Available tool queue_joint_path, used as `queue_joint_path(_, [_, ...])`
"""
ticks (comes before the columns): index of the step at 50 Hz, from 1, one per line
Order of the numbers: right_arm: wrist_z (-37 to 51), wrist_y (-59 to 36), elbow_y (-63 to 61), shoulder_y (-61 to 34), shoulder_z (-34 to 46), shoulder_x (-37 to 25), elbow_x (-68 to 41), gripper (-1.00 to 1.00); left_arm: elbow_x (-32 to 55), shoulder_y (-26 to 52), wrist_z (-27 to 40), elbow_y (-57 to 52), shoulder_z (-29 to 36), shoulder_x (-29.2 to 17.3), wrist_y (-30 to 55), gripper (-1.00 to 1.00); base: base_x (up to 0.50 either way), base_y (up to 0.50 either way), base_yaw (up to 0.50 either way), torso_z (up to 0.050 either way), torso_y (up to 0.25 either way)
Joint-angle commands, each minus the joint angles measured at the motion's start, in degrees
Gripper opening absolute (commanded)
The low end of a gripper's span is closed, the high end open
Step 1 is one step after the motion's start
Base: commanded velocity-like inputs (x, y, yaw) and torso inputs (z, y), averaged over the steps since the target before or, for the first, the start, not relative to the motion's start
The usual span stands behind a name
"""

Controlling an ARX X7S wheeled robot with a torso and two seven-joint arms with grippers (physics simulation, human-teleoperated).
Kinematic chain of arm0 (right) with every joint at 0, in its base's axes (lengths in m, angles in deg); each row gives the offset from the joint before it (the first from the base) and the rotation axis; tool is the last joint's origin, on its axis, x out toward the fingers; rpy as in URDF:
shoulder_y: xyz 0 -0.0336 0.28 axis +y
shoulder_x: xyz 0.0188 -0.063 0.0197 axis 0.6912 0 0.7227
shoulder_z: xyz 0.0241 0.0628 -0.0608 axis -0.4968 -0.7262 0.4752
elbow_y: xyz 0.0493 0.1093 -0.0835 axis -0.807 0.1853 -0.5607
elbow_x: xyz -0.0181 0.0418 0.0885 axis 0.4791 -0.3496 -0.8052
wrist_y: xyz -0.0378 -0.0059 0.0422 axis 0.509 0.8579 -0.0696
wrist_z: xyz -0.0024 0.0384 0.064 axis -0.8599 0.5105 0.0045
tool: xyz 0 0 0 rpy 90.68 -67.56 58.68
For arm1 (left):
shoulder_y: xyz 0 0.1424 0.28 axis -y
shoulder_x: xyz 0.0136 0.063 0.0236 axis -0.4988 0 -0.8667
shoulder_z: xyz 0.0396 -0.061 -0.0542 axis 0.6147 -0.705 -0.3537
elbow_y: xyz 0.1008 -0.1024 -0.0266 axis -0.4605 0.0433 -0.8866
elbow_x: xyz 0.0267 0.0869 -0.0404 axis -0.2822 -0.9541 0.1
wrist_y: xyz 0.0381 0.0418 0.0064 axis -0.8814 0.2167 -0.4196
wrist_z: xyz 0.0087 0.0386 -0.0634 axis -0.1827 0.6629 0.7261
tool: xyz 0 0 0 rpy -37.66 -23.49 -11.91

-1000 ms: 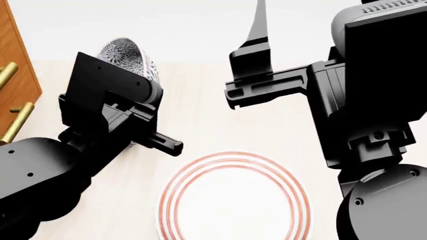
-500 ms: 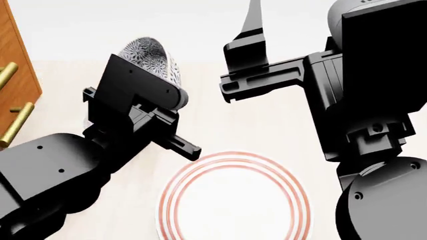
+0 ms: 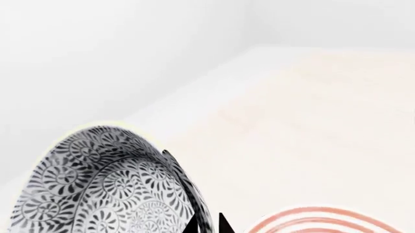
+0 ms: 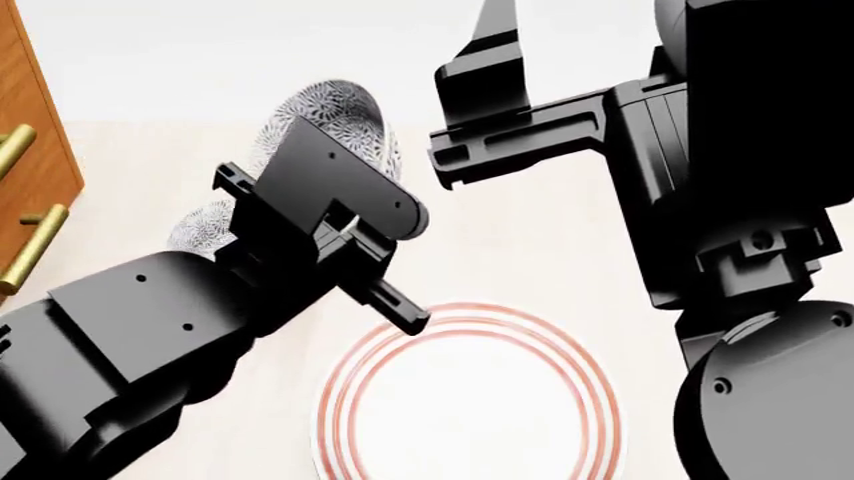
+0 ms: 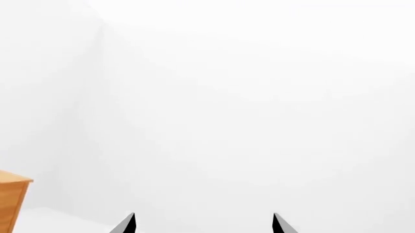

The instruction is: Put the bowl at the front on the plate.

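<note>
A: Where is the bowl (image 4: 340, 120)?

B: Off the table (image 4: 534, 260), carried in the left gripper (image 3: 207, 225); in the head view its patterned wall pokes out above the gripper's black body, tilted on its side; the left wrist view shows the rim (image 3: 175, 170) pinched between two dark fingertips, one inside, one outside.

A: And the plate (image 4: 587, 400)?

B: Flat on the pale table, close to the robot, red rings around its rim; the bowl hangs beyond the plate's far left edge, not over its middle; a bar on the left gripper reaches just to the ring.

A: The right gripper (image 5: 202, 224)?

B: Raised high on the right, holding nothing; in its wrist view the two fingertips stand well apart, with only a white wall between them.

A: Anything else in sight?

B: A second patterned bowl (image 4: 207, 225) peeks out from behind the left arm, sitting on the table; a wooden cabinet (image 4: 34, 150) with brass handles (image 4: 34, 245) stands at the far left edge; its corner also shows in the right wrist view.
</note>
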State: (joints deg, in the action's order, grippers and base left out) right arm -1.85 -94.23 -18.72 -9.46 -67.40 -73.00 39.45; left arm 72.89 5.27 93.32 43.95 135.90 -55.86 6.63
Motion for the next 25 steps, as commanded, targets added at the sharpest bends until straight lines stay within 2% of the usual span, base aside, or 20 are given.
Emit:
queue_joint_path(1, [0.15, -0.45, -0.76, -1.33, -0.02, -0.14, -0.73, 1.00, -3.52, 2.57, -3.02, 4.64, 4.03, 1.72, -0.97, -1.00, 0.00, 0.00, 0.00, 0.000, 0.000])
queue_joint_path(25, [-0.52, 0.24, -1.99, -3.62, 0.44, -0.58, -1.70, 1.00, -7.72, 9.13, -11.99, 18.66, 11.94, 7.51, -1.77, -1.00, 0.00, 0.00, 0.00, 0.000, 0.000])
